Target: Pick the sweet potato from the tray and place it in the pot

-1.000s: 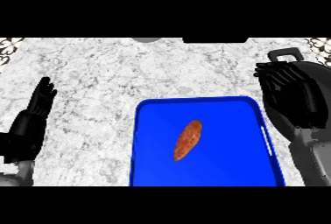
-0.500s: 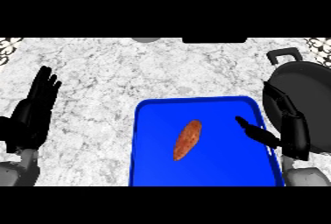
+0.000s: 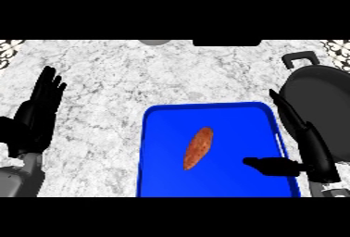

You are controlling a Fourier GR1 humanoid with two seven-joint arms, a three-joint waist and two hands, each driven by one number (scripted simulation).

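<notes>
Black fingers (image 3: 290, 115) of the right hand (image 3: 311, 148) are held straight and spread from the thumb, gripping nothing. No contact is made with the sweet potato (image 3: 197, 148), lying mid-tray (image 3: 205, 113). Pickup and transfer to the pot (image 3: 321, 92) are judged outstanding. Left hand (image 3: 34, 118) rests open.

The grey-veined white marble counter (image 3: 123, 92) looks smooth and polished. The flat bright blue tray (image 3: 156, 152) appears as smooth plastic. The elongated orange-brown sweet potato (image 3: 198, 148) has rough, mottled skin. The round dark grey pot (image 3: 321, 92) looks like matt metal.
</notes>
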